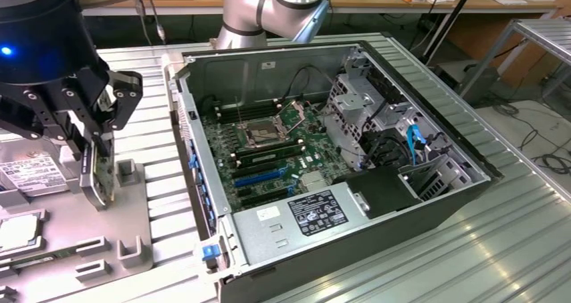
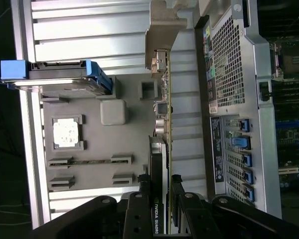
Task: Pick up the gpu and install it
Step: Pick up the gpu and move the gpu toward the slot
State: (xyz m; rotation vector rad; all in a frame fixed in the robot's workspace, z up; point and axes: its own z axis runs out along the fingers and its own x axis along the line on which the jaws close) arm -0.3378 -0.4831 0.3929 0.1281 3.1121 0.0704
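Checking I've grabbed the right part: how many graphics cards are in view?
1: the gpu, on edge at the grey tray beside the open case, held in the gripper. Others may be hidden inside the case.

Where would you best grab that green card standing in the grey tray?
Grip the gpu across its two flat faces near the top edge, coming straight down. It stands on edge in the grey tray, leaving top and faces free; the hand straddles it that way.

Table [image 1: 499,249]: ribbed metal.
Case [image 1: 375,253]: open, lying on its side, on the exterior view's right.
Tray [image 1: 63,243]: grey, flat, just beside the case's left.
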